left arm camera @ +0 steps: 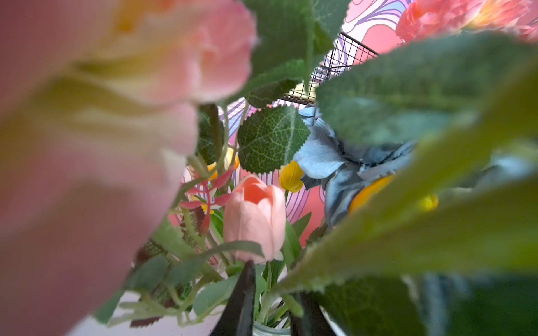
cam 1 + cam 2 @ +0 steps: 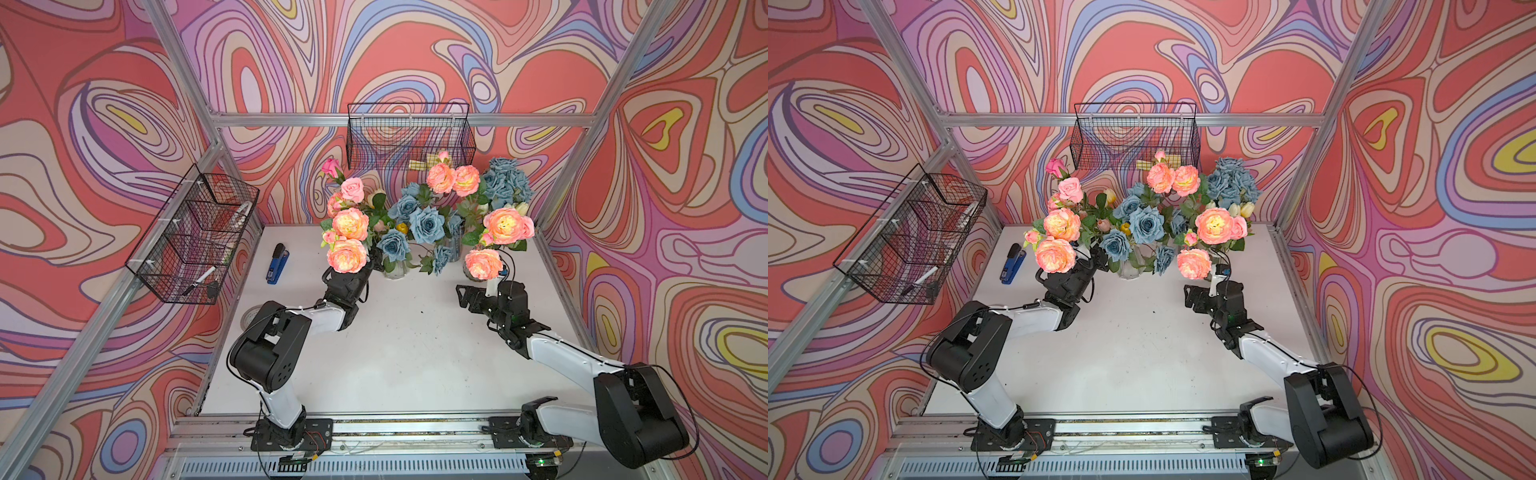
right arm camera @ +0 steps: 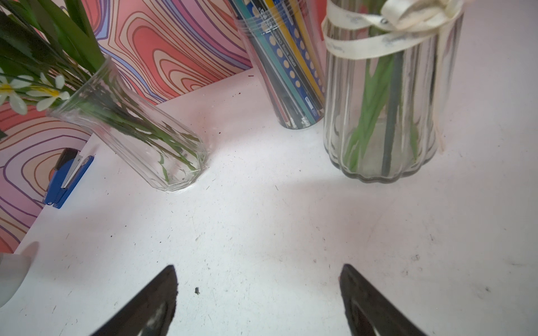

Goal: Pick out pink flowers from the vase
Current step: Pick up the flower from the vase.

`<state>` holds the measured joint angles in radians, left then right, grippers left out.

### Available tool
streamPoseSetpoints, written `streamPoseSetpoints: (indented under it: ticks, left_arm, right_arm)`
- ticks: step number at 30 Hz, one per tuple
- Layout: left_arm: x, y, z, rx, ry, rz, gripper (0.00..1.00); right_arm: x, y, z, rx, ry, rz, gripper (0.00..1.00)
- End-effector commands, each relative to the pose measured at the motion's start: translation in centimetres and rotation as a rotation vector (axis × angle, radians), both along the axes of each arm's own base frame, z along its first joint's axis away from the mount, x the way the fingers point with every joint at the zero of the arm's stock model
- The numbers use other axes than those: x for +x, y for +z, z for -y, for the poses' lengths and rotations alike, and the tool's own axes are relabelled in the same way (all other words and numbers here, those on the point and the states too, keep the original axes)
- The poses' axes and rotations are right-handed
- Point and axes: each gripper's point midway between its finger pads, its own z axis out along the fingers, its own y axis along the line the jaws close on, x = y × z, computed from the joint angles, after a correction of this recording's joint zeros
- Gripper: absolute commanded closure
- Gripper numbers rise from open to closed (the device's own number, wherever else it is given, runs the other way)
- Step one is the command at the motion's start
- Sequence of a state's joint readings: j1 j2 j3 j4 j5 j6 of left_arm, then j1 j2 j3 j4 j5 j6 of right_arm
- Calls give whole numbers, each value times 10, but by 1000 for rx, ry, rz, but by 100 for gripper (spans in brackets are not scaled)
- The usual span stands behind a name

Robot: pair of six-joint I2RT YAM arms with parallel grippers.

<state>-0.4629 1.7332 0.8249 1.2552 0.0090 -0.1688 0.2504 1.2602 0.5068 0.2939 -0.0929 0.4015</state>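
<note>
While the left gripper (image 1: 276,286) is sitting deep in the foliage at the mouth of the clear vase (image 2: 395,272), the relation governing the coming move is the line of the stems. They are rising out of the vase close to upright and fanning toward the left arm's side. They are carrying the pink flowers (image 2: 350,223) above the gripper, and the lowest pink bloom (image 2: 347,255) is hanging directly over its wrist in both top views. In the left wrist view the fingers (image 1: 241,302) are standing close together with green stems passing between them. Leaves are masking the contact, so it cannot be told whether the jaws are pinching a stem or merely flanking it. The left arm is folded at the elbow, with the forearm running forward and low over the table (image 2: 395,353) and the tool pointing level into the bouquet. The blue roses (image 2: 426,224) are crowding the same vase on the far side of the gripper. Extraction is judged to require travel along the stem axis, up and out of the mouth, because a sideways pull would likely drag the neighbouring stems or tip the glass. The right gripper (image 3: 259,270) is hanging low over bare table with its jaws wide apart and empty. It is pointing toward the ribbed vase (image 3: 378,131), and a second group of pink flowers (image 2: 505,225) is standing above that vase. The right arm is therefore the nearer one for that group.
</note>
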Motion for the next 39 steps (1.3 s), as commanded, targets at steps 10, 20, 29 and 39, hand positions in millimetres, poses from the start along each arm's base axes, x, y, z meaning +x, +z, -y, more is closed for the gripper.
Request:
streamPoseSetpoints:
  ticks: [10, 20, 29, 39]
  left_arm:
    - [-18, 60, -11, -38, -16, 130, 98]
    - [-24, 94, -13, -20, -41, 102, 100]
    - [-33, 146, -16, -50, -97, 61, 100]
    - [-59, 214, -12, -33, -181, 63, 100]
  right_arm:
    - [1, 16, 0, -24, 5, 44, 12]
    - [1, 20, -4, -21, 29, 53, 11]
    - [-6, 36, -10, 5, 67, 91, 11]
    - [-19, 46, -15, 45, 109, 111, 9]
